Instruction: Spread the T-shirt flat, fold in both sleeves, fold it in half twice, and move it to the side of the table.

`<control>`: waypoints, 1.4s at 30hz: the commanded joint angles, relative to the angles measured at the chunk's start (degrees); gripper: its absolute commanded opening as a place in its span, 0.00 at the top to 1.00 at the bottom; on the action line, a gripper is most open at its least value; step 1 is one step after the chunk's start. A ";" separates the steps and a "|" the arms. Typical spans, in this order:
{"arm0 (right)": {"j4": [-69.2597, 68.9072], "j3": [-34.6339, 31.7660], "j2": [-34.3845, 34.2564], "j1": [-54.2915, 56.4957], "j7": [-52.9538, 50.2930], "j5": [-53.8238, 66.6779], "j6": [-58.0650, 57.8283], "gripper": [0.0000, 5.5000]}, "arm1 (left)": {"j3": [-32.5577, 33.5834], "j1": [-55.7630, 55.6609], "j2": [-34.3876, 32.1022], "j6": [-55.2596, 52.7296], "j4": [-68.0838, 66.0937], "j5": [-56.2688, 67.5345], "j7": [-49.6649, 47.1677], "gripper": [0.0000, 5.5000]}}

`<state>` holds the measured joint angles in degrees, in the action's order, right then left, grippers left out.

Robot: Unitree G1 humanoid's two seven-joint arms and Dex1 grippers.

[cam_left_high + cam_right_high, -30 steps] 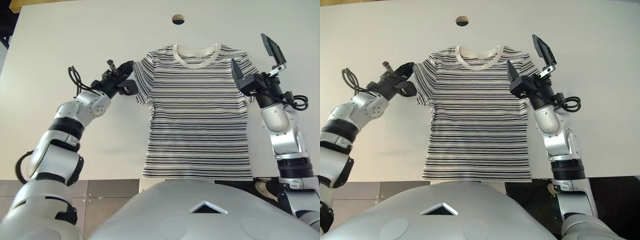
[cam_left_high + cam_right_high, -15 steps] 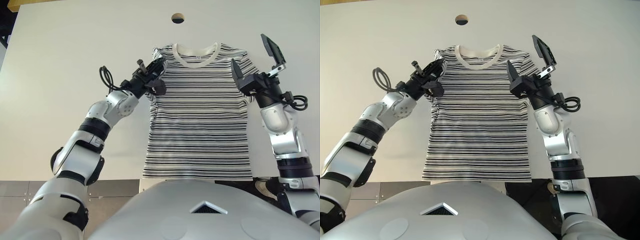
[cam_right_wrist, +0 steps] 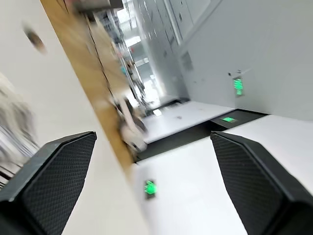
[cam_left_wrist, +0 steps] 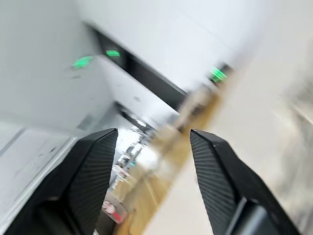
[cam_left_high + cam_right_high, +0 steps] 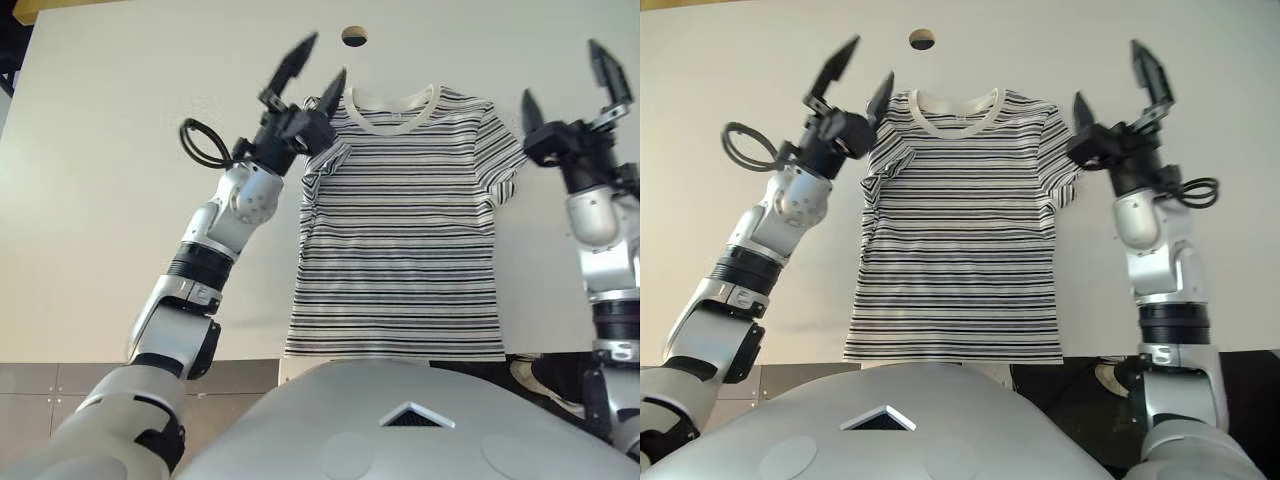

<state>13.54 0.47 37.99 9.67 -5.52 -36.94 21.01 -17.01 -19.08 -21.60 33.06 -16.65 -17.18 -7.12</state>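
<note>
On the white desk (image 5: 120,200), left eye view: the striped T-shirt (image 5: 400,240) lies spread flat, collar (image 5: 392,110) pointing away from the robot toward a small round hole (image 5: 354,37) in the desk top. The left sleeve (image 5: 325,165) is turned in over the chest, somewhat rumpled, while the right sleeve (image 5: 500,150) lies out to the side. The left hand (image 5: 312,80) is raised beside the collar, jaws apart and holding nothing. The right hand (image 5: 570,95) is raised near the right sleeve, likewise spread and empty. Right eye view: the same arrangement, showing the hem nearest the robot lying straight and both hands clear of the cloth. Left wrist view: two dark fingers (image 4: 93,186) stand wide apart with only blurred room between them, which confirms an empty hand tilted upward. Right wrist view: its fingers (image 3: 54,181) are wider still, again with no cloth between them. Judged from this layout, the step in hand is the sleeve fold, half done. The next move calls for the right hand to descend onto the outer edge of the right sleeve, close on it and carry it inward across the chest. The rumpled left sleeve may need smoothing before the halving folds.
</note>
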 commanded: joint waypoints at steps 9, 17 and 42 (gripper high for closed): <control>39.08 18.20 9.30 16.59 -2.04 -14.89 3.88 0.21 | 14.09 13.04 0.97 -10.65 18.41 12.62 6.32 0.51; 43.59 28.24 7.10 19.32 -3.10 -16.71 15.87 0.21 | 14.93 14.19 2.15 -9.50 16.46 9.81 7.55 0.51; 46.68 34.33 6.17 20.82 -5.56 -15.08 16.81 0.68 | 15.12 16.50 2.68 -7.93 17.05 7.20 9.45 0.51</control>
<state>59.37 33.67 45.05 32.01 -11.99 -51.48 37.82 -1.82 -3.00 -19.06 25.20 0.07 -9.34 1.41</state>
